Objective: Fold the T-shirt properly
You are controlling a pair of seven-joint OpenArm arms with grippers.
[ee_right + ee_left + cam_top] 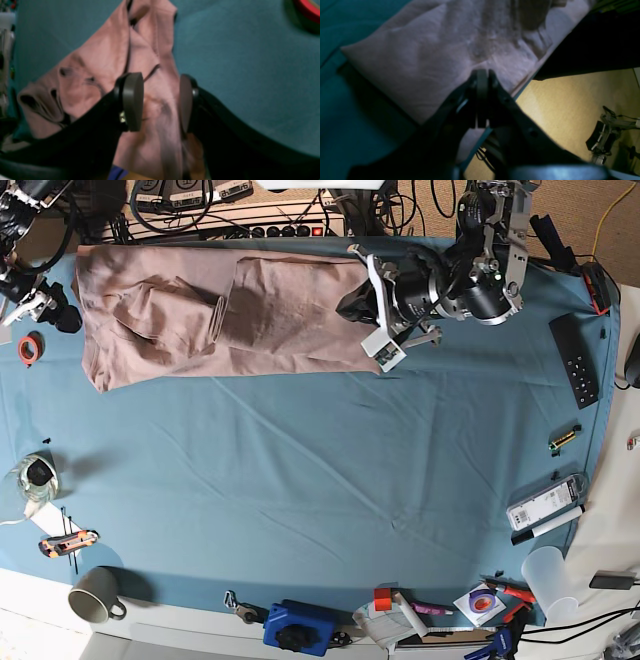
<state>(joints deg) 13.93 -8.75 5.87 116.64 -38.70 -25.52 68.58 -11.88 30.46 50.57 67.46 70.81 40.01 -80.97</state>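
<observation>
The pink-beige T-shirt (pixel 230 310) lies wrinkled and partly folded along the far edge of the blue-teal table cloth (pixel 320 470). My left gripper (pixel 482 75) is shut above the shirt's (pixel 425 57) right end, by the table edge, and the fabric lies loose below its tips. In the base view this gripper (pixel 352 305) is over that end. My right gripper (pixel 158 102) is open, its pads (pixel 132 100) still short of the shirt (pixel 100 62) at the left end. In the base view it (pixel 55 312) is beside the shirt's left edge.
A red tape roll (pixel 28 348) lies left of the shirt and shows in the right wrist view (pixel 308 10). A remote (pixel 575 360) lies at the right. A mug (pixel 95 595), a cup (pixel 548 575) and small tools line the front edge. Cables and a power strip (pixel 250 220) run behind the shirt.
</observation>
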